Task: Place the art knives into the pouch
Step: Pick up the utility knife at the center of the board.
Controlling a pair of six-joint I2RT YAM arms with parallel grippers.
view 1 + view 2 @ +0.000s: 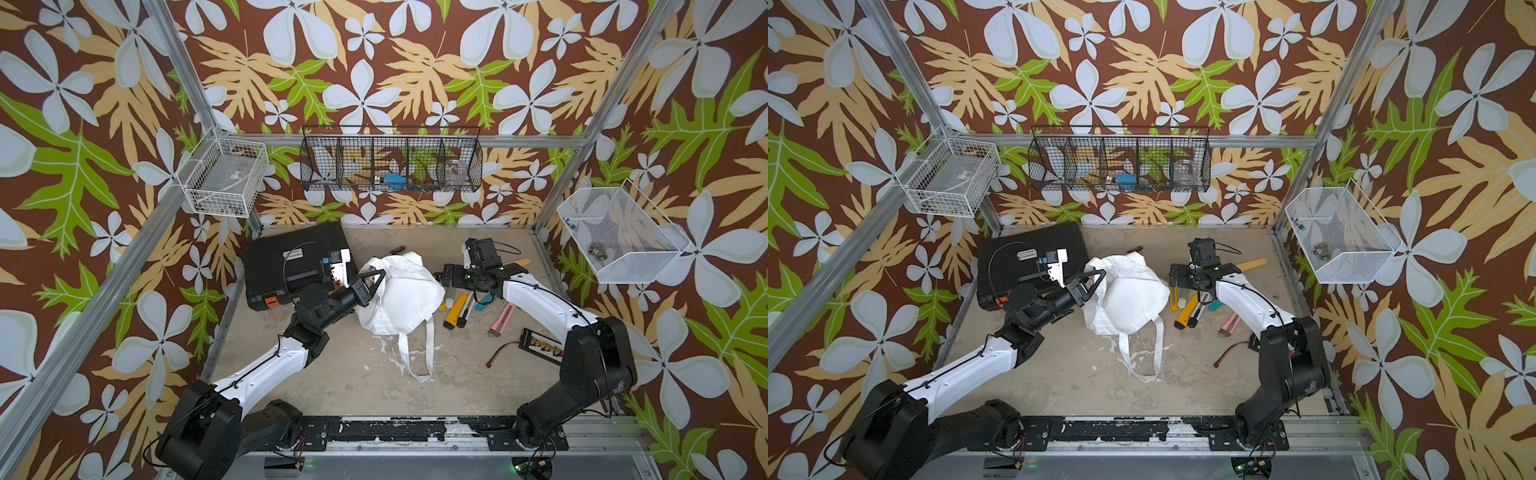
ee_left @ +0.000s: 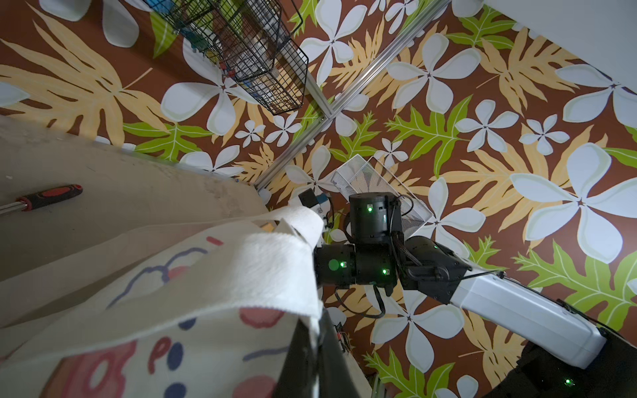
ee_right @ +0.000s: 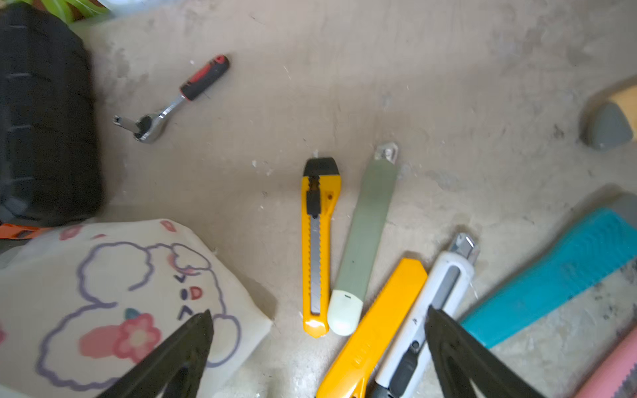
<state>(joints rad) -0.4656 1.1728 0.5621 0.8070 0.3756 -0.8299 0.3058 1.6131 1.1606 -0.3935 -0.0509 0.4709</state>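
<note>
Left gripper is clenched on the edge of the pouch, centre of the table. Right gripper stands released above the yellow art knife, which lies flat just right of the pouch beside other cutters.

Near tabletop lies bare, open for a pass. The pouch and black case block mid-table (the cutters are packed just beside the pouch).

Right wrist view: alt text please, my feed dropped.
The right gripper hangs open over four knives: a small yellow knife, a pale green knife, a larger yellow knife, a white knife. The printed pouch lies beside them, a ratchet wrench farther off.
</note>
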